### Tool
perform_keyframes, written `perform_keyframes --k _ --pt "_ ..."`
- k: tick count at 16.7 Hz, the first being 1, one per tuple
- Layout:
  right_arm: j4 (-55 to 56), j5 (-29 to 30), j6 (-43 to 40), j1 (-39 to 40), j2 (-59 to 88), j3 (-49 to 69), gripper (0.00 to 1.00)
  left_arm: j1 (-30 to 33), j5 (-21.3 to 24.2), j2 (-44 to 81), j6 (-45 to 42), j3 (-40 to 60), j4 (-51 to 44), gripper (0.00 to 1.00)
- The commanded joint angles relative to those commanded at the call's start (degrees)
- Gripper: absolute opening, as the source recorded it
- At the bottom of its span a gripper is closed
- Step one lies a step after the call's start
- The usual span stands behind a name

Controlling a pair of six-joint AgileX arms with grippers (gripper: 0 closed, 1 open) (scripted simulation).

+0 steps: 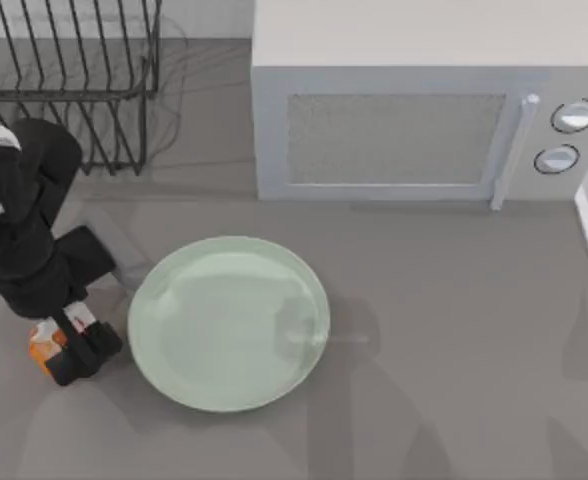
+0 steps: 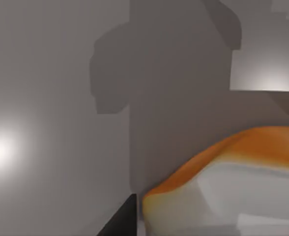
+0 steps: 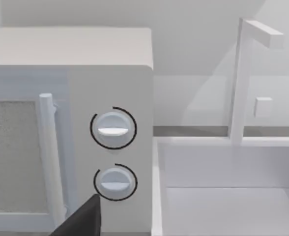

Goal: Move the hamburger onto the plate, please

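Microwave (image 1: 394, 130) and rack (image 1: 69, 75) behind plate (image 1: 229, 322)

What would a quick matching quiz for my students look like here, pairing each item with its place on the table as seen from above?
Items:
1. hamburger
2. plate
3. microwave
4. wire rack

Places:
A. back left corner
B. middle of the table
C. left edge, at the left end effector
D. back, right of centre

Pairs: 1-C, 2-B, 3-D, 4-A
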State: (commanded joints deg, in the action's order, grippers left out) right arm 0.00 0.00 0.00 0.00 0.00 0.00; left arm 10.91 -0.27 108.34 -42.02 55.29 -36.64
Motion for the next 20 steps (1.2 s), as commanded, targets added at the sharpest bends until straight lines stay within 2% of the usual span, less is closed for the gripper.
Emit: perform_keyframes --k 2,3,10,11,15,20 --pt "0.00 0.00 0.00 0.00 0.00 0.00 1.00 0.00 0.00 0.00 0.00 0.00 0.00 0.02" --pt "0.00 0.00 0.00 0.00 0.00 0.00 1.00 0.00 0.00 0.00 0.00 0.00 0.00 0.00" --pt "0.00 0.00 0.00 0.00 0.00 0.00 1.00 0.00 0.00 0.00 0.00 0.00 0.00 0.00" --pt "0.00 0.00 0.00 0.00 0.00 0.00 1.00 -0.06 1.44 -3.73 0.39 1.19 -3.94 0.00" --pt "0.00 0.00 0.00 0.00 0.00 0.00 1.00 -0.06 1.43 -5.17 0.40 4.07 -7.96 0.00" --pt "0.00 0.00 0.00 0.00 0.00 0.00 1.00 0.02 1.41 -9.49 0.56 11.36 -20.32 0.00"
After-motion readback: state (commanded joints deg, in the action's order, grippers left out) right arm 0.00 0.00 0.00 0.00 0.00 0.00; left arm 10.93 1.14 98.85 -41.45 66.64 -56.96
